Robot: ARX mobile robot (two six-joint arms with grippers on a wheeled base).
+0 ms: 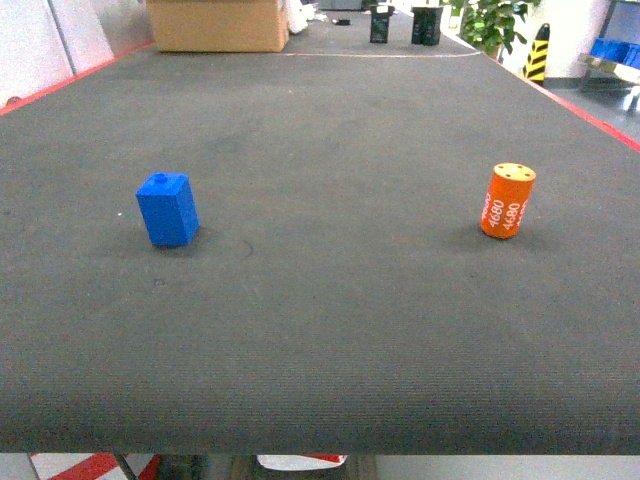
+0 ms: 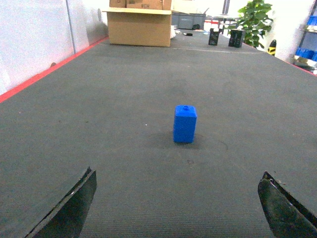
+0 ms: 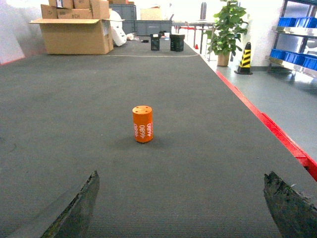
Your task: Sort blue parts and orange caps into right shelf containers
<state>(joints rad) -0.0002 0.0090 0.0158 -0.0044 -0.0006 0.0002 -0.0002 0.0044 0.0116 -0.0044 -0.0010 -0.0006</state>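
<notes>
1. From the head view, nothing looks sorted yet. One blue part stands upright on the left of the dark worktop, and one orange cap stands upright well apart from it on the right. Neither hand shows in this view. The blue crates sit on a shelf far off to the right, too small here to tell what is in them. By my reckoning the whole job is still ahead: both pieces must be picked up and carried over.

2. From the left wrist view, the left hand is spread wide and holds nothing; only its two dark fingertips show at the bottom corners. The blue part stands straight ahead of the gap, near but untouched. It is a plain bright blue block, taller than wide, with a small round stud on top, and it throws a soft shadow on the mat.

3. From the right wrist view, the right hand is likewise wide open and empty, with its fingertips low in the corners. The orange cap stands ahead of it, a little left of the gap's middle. It is a short cylinder with white "4680" down its side and small holes in its flat top. Blue crates line the shelves beyond the red worktop edge.
</notes>
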